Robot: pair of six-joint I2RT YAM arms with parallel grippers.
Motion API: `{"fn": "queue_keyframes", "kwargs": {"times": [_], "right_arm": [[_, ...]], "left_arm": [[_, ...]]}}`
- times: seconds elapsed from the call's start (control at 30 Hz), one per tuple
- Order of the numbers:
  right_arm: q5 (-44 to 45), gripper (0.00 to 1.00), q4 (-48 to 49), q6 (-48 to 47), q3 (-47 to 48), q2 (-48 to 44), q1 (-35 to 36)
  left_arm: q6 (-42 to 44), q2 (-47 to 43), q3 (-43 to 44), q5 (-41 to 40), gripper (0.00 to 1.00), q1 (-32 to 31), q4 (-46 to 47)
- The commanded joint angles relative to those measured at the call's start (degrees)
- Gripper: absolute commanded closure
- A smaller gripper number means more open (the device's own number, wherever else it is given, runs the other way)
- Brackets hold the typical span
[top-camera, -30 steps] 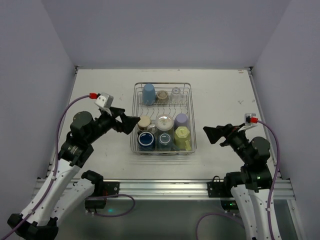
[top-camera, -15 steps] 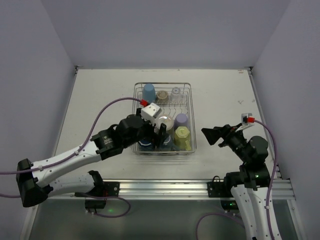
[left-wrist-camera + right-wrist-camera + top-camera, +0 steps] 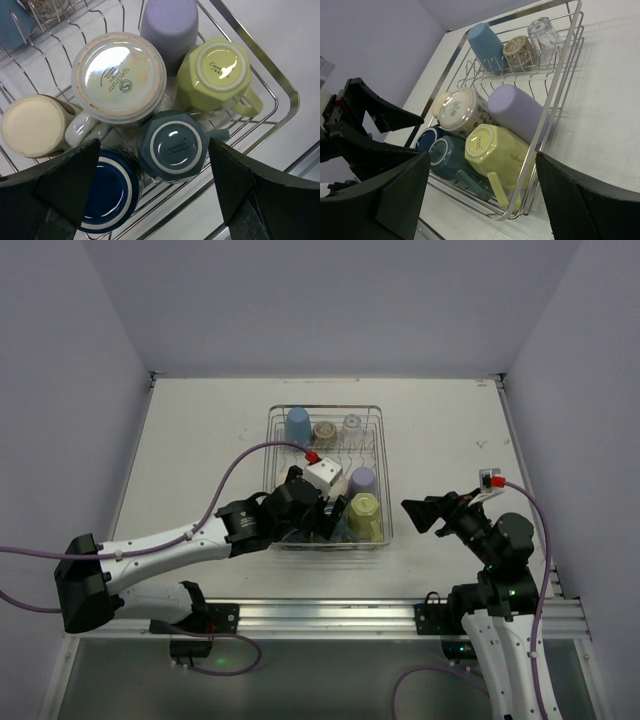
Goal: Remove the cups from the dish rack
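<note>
White tabletop [image 3: 200, 430] is taken up by the dish rack [image 3: 325, 407], where the cups [image 3: 363, 512] are stored upside down to drain, six packed at its near end and three along its far prongs [image 3: 335, 445]. Over the near group the left gripper [image 3: 154, 145] is held wide apart and empty, straddling the grey-teal cup [image 3: 172, 145], apparently for a grasp. Right of the rack, the right gripper [image 3: 415, 512] is spread wide, holding nothing.

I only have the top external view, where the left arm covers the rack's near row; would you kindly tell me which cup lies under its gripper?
Observer: The left wrist view shows the grey-teal mug, base up, between the open fingers of the left gripper.
Operator: Thank you; where does its handle point?
Observer: It sticks out on the side nearest the yellow-green mug.
</note>
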Motion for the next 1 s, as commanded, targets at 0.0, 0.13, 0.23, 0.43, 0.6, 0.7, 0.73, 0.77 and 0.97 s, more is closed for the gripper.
{"fn": "queue_keyframes", "kwargs": {"times": [0.0,0.13,0.23,0.43,0.6,0.7,0.73,0.77,0.97], "right_arm": [[-1.9,0.12,0.6,-0.3,-0.2,0.1,-0.1],[-2.4,0.13,0.7,-0.2,-0.4,0.4,-0.1],[-2.8,0.13,0.6,-0.1,-0.6,0.4,-0.2],[-3.2,0.13,0.7,0.1,-0.6,0.5,-0.2],[-3.5,0.13,0.8,0.2,-0.8,0.6,-0.2],[-3.4,0.13,0.8,0.1,-1.1,0.6,-0.1],[-3.5,0.13,0.8,0.0,-1.2,0.5,-0.2],[-3.4,0.13,0.9,0.0,-1.3,0.5,-0.2],[-3.4,0.13,0.8,-0.1,-1.4,0.4,-0.2]], "left_arm": [[-4.0,0.5,-0.7,-1.5,0.07,-0.9,4.1],[-8.3,1.3,-1.8,-2.1,0.09,-1.6,5.3],[-10.6,1.9,-2.3,-3.0,0.1,-2.0,5.9],[-12.7,3.6,-2.5,-6.9,0.1,-2.6,5.9],[-13.0,6.0,-2.6,-7.9,0.09,-2.6,6.4],[-13.4,6.9,-2.8,-8.1,0.09,-2.7,6.5],[-13.6,7.1,-2.9,-8.2,0.09,-2.8,6.6],[-13.7,7.4,-2.9,-8.2,0.1,-2.8,6.8],[-13.9,9.0,-3.1,-8.7,0.11,-3.0,8.1]]}}
